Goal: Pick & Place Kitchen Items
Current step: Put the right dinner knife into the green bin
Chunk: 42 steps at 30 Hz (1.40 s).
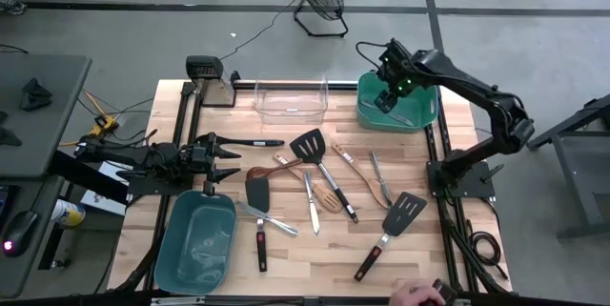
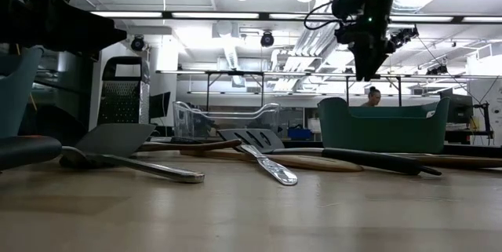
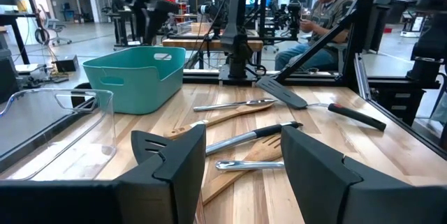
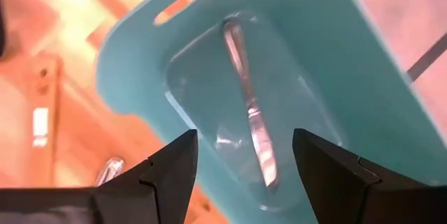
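Wooden-slat table [image 1: 410, 258] in a workshop hall. Right gripper [image 1: 386, 99] hangs above the green tub [image 1: 424, 115] at the far right corner, jaws parted and empty; a silvery metal knife [image 4: 250, 112] lies flat on the tub's floor beneath it. Left gripper [image 1: 227, 161] waits at the table's left, fingers apart, holding nothing. Remaining utensils [image 1: 324, 184], black turners and wooden spoons, lie scattered mid-table. From the low view the tub's contents are hidden by its wall.
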Available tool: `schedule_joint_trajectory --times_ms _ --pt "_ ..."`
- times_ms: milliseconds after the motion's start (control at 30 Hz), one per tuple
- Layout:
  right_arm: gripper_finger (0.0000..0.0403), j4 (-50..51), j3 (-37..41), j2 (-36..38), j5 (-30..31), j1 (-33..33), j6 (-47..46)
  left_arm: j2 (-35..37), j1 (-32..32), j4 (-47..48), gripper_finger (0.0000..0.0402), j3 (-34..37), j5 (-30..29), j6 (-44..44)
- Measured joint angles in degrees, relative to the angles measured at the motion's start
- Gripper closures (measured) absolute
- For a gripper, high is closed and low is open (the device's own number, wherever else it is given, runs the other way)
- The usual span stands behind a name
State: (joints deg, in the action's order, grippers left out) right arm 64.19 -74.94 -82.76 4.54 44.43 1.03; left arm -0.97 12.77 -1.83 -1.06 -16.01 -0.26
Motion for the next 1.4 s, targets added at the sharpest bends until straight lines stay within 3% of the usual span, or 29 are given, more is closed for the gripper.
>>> schedule_joint_trajectory --times_ms 567,800,1000,1400 --pt "0.0176 6.95 0.04 1.55 -0.33 -11.57 -2.19 0.00 0.00 -0.01 0.0218 0.00 -0.01 -0.01" --pt "0.0176 6.48 5.44 2.50 -1.71 -15.77 -4.46 -0.01 -0.01 -0.01 0.0218 0.00 -0.02 0.01" --pt "0.0176 5.61 9.68 6.96 -1.51 -18.94 -11.99 -0.02 0.01 0.00 0.0218 0.00 0.00 -0.01" --pt "0.0176 5.41 17.34 11.34 -1.98 -22.37 -36.05 -0.01 -0.01 -0.02 0.0218 0.00 -0.01 -0.01"
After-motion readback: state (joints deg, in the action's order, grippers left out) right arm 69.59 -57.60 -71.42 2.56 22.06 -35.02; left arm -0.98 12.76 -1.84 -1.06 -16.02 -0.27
